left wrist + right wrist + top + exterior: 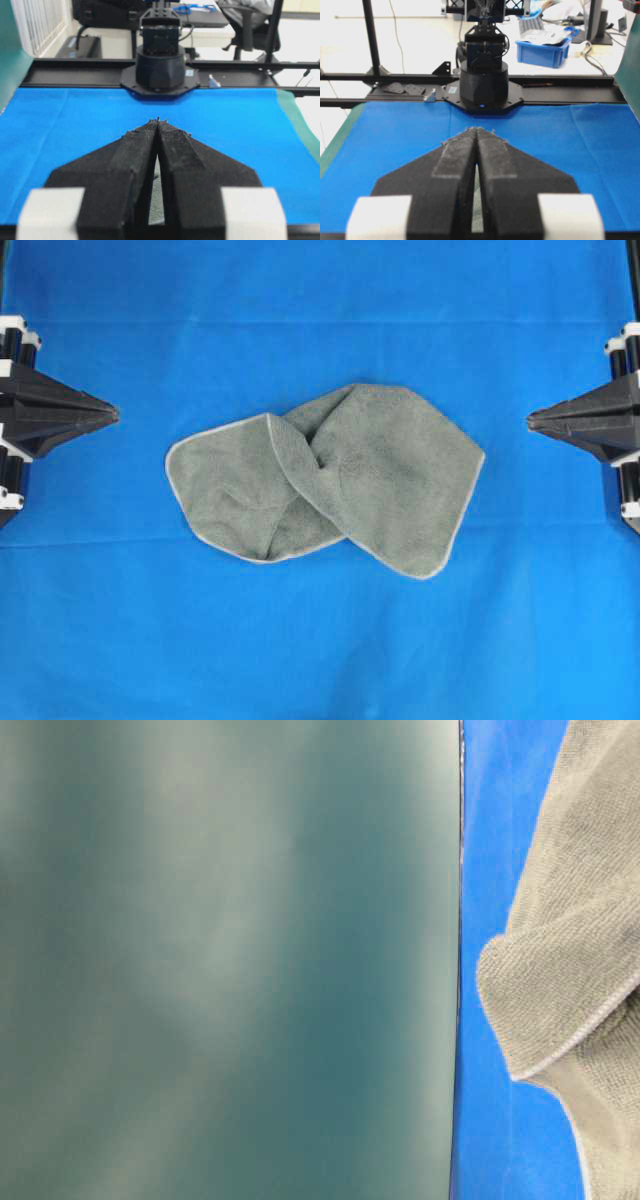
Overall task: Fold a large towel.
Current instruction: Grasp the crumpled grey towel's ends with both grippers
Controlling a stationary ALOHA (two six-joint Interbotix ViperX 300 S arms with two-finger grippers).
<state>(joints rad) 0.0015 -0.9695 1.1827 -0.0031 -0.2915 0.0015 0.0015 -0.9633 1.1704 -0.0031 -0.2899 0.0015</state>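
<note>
Left end effector (116,415): jaws were pressed together with tips meeting, holding nothing; it sat at the left edge of the overhead view, pointing toward the middle, well apart from the towel.
Right end effector (529,420): jaws were likewise closed tip to tip and empty; it sat at the right edge, pointing inward, well apart from the towel.
Towel (330,480): grey-green cloth lay crumpled on the desk between the two end effectors, roughly central. It was twisted at the middle, so one lobe spread left and a larger lobe spread right, overlapping where they crossed. Pale stitched border was visible along the outer edges.
Desk (320,640): was covered by a blue sheet with faint crease lines.
Table-level view: mostly blocked by a blurred dark green surface (220,960); a turned-over towel edge showed at the right.
</note>
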